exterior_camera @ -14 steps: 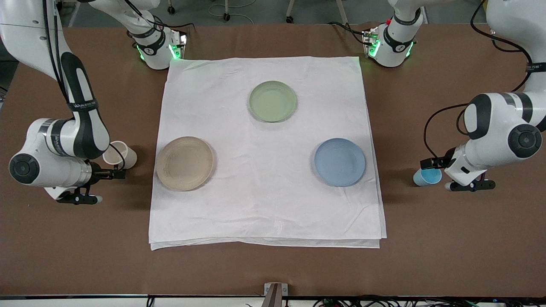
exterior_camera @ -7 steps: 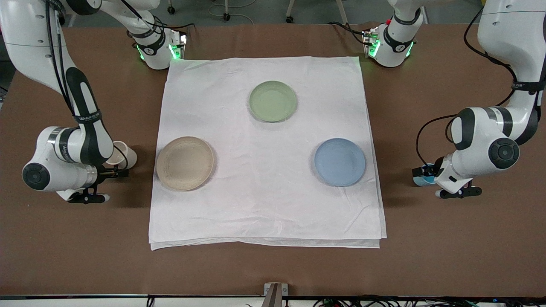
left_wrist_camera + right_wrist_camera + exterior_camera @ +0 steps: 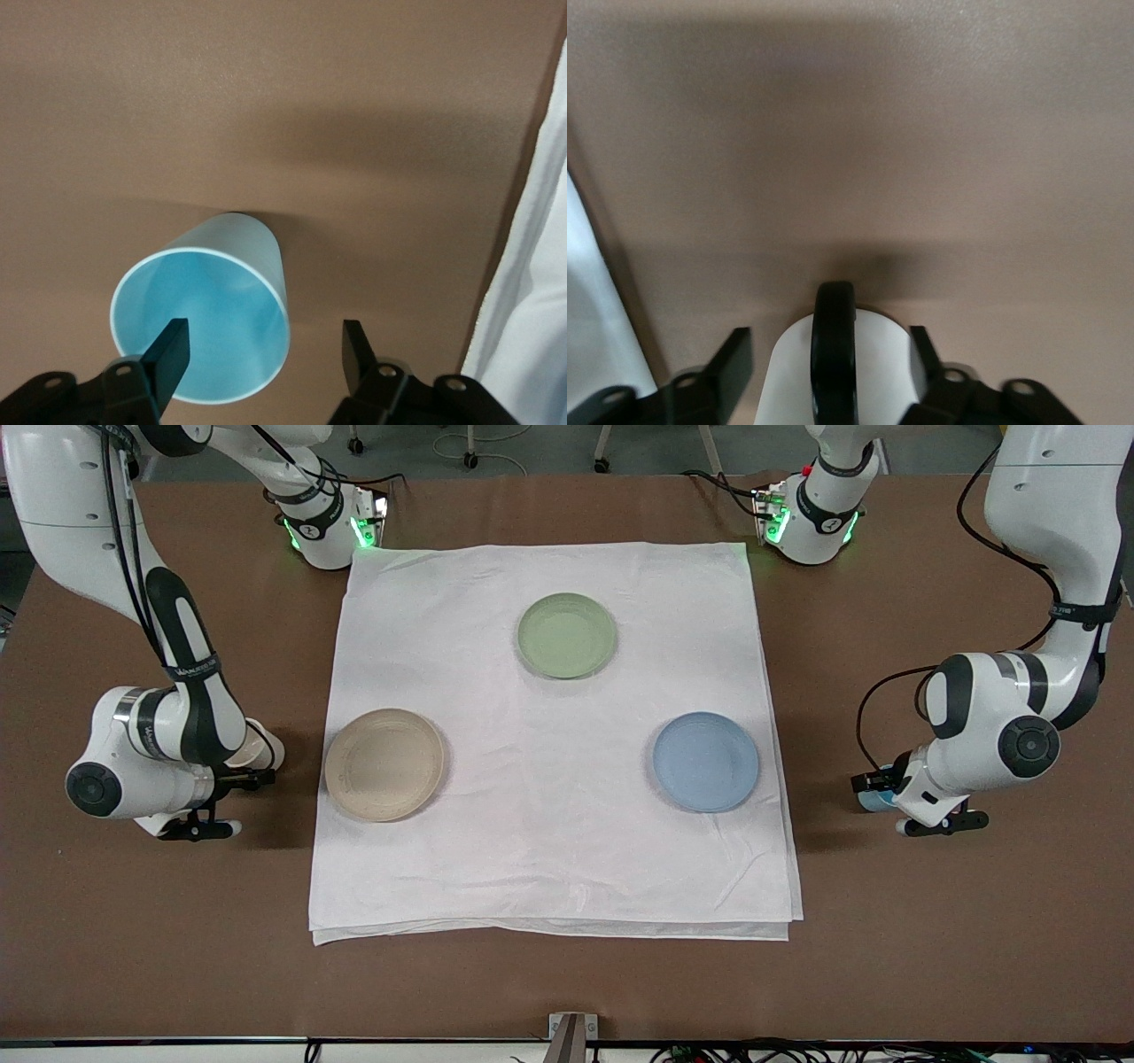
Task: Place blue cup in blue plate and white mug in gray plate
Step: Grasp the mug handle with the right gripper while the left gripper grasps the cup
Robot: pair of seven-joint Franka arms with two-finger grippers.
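The small light-blue tapered plastic cup stands on the brown desk at the left arm's end, off the white cloth and well apart from the round matte blue plate; the left gripper is spread wide, one finger inside the rim. The off-white mug with dark loop handle sits beside the beige-tan ringed plate, between the right gripper's wide-open fingers.

A light-blue cup stands upright on bare brown tabletop at the front view's right edge; a white mug with a dark handle sits at center-left. The blue plate and beige plate rest empty on white cloth.
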